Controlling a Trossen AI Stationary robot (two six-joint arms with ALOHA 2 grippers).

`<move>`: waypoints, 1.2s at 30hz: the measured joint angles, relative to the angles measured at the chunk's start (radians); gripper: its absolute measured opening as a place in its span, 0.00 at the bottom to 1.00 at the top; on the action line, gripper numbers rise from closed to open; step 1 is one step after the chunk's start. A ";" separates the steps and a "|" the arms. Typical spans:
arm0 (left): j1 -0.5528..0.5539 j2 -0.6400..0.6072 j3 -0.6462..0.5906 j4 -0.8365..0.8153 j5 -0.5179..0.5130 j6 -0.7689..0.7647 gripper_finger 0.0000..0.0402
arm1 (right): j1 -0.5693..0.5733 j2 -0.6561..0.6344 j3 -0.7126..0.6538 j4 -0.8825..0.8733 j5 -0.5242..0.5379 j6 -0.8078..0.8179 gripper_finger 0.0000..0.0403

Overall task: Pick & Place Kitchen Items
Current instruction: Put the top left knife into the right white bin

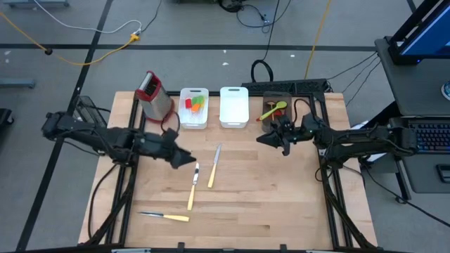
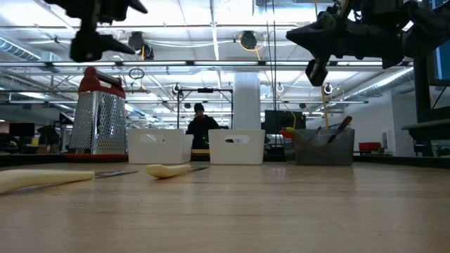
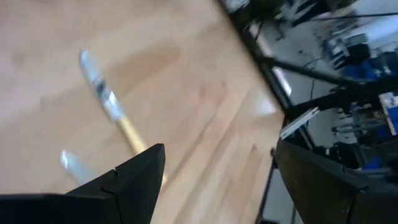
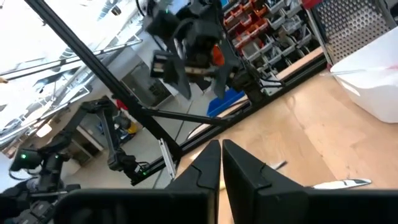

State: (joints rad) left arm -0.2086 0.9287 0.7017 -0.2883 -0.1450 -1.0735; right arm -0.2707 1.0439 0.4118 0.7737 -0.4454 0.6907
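Note:
Three cream-handled knives lie flat on the wooden table: one in the middle [image 1: 214, 166], one beside it [image 1: 193, 186], one near the front left [image 1: 165, 216]. My left gripper [image 1: 190, 160] hovers open above the table just left of the middle knives. Its wrist view [image 3: 217, 149] shows two knives [image 3: 109, 106] ahead of the fingers. My right gripper [image 1: 264, 138] is shut and empty, raised in front of the dark bin [image 1: 275, 109], which holds a green spoon [image 1: 275, 109] and other utensils. Its shut fingers show in its wrist view [image 4: 221, 163].
A steel box grater with a red top [image 1: 153, 95] stands at the back left. A white bin [image 1: 193, 107] holds red, green and orange utensils. A second white bin [image 1: 233, 105] stands beside it. In the low view a person [image 2: 200, 123] shows far behind the table.

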 joint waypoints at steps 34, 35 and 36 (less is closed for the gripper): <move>-0.221 0.606 0.163 -0.203 0.168 -0.661 0.77 | -0.004 0.000 0.000 -0.001 0.000 -0.023 0.01; -0.221 0.630 0.189 -0.255 0.166 -0.662 0.77 | -0.004 0.000 0.000 -0.001 0.000 -0.023 0.01; -0.220 0.653 0.211 -0.303 0.167 -0.664 0.77 | -0.004 0.000 0.000 -0.001 0.000 -0.023 0.01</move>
State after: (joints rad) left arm -0.4287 1.5812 0.9132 -0.5917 0.0219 -1.7374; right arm -0.2749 1.0439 0.4118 0.7727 -0.4457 0.6682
